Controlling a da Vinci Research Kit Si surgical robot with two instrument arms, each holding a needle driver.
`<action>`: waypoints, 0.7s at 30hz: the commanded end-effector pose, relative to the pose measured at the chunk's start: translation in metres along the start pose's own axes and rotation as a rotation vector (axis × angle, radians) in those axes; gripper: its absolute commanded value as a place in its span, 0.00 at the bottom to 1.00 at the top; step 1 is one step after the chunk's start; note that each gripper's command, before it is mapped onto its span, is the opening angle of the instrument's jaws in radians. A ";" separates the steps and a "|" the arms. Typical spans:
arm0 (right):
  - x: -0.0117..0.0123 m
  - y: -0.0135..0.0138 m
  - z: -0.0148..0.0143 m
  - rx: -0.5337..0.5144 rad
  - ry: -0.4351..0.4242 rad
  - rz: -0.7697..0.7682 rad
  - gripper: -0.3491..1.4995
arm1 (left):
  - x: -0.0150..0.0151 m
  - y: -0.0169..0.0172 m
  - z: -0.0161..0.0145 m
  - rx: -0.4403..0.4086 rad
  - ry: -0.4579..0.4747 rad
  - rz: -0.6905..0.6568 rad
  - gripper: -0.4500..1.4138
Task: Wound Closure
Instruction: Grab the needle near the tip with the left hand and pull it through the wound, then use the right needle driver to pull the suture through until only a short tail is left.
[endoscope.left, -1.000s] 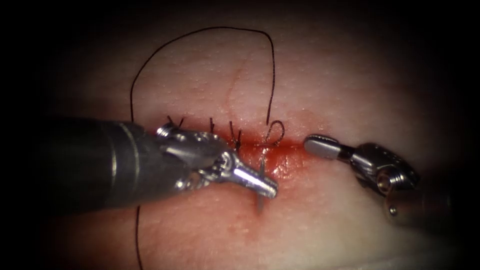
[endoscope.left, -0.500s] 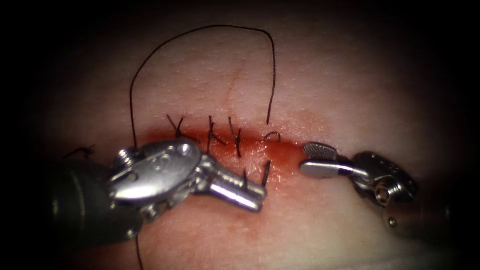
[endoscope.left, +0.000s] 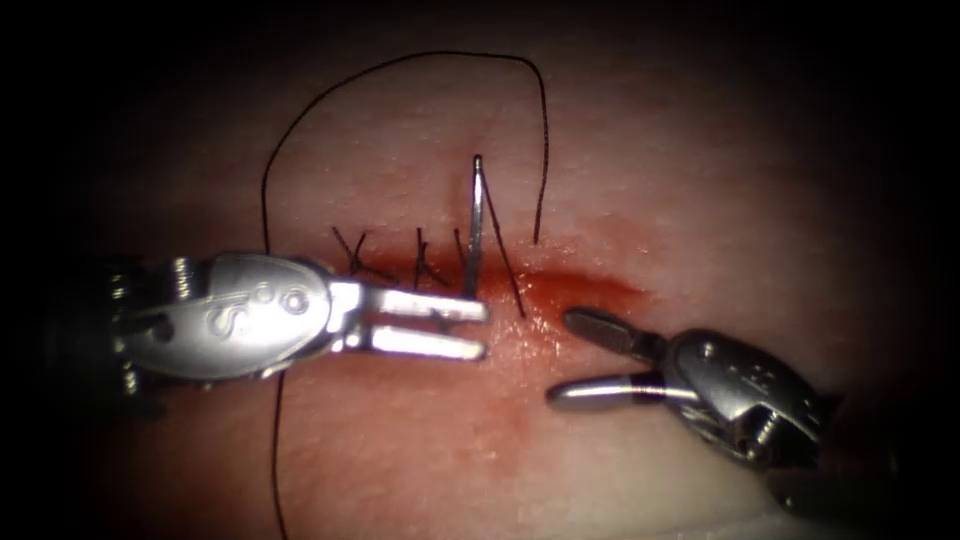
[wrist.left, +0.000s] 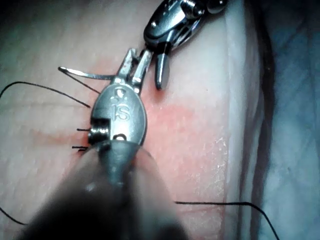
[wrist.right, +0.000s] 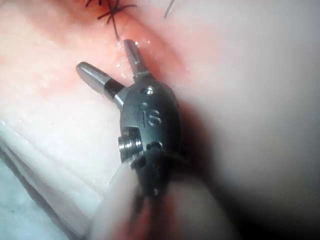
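Dark thread (endoscope.left: 270, 170), silver needle (endoscope.left: 474, 225), red fluid (endoscope.left: 575, 292) on pinkish tissue (endoscope.left: 650, 180).

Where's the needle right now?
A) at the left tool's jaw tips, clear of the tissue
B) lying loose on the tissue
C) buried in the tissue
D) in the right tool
A: the needle stands up from the left tool; the right tool is open, holding nothing.

surround: dark vignette | beyond edge: blue drape (wrist.left: 295, 125) | light: bright, central
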 end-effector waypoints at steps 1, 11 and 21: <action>-0.0005 0.0000 0.0011 0.001 -0.015 0.001 0.63 | 0.0000 -0.0001 0.0004 -0.001 0.013 0.009 0.00; -0.0015 0.0016 0.0039 -0.067 -0.131 -0.028 0.54 | 0.0025 0.0019 -0.0003 0.008 0.051 0.046 0.00; -0.0033 0.0010 0.0056 -0.085 -0.187 -0.051 0.27 | 0.0026 0.0036 -0.0005 0.003 0.049 0.059 0.00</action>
